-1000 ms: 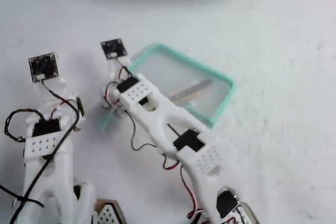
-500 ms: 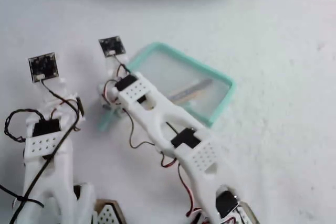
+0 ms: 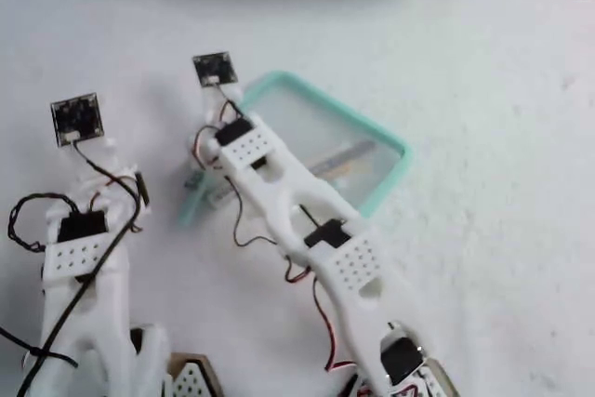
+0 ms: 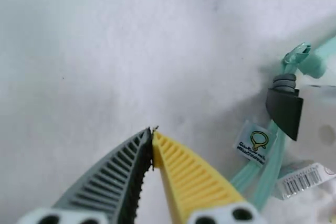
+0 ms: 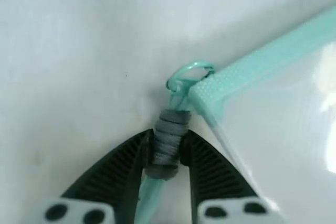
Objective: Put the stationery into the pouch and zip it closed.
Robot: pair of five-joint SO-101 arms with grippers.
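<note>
The clear pouch (image 3: 321, 132) with a teal border lies mid-table, and a long pale piece of stationery (image 3: 342, 159) shows inside it. My right gripper (image 5: 167, 150) is shut on the grey zipper pull (image 5: 168, 141) at the pouch's near-left corner, just behind the teal ring (image 5: 189, 74). The right arm (image 3: 279, 192) lies across the pouch's near edge. To the left of the pouch, my left gripper (image 4: 152, 132) is shut on nothing over bare table. From there I see the zipper pull (image 4: 285, 81) and the pouch's label (image 4: 253, 141).
The white table (image 3: 483, 72) has free room to the right of the pouch and behind it. The left arm (image 3: 79, 248) stands at the near left, close beside the right arm. The table's far edge runs along the top of the high view.
The right arm has swung a little toward the far side and to the right with the zipper pull held. The pouch's near-left corner shifted with it. The left arm has not moved.
</note>
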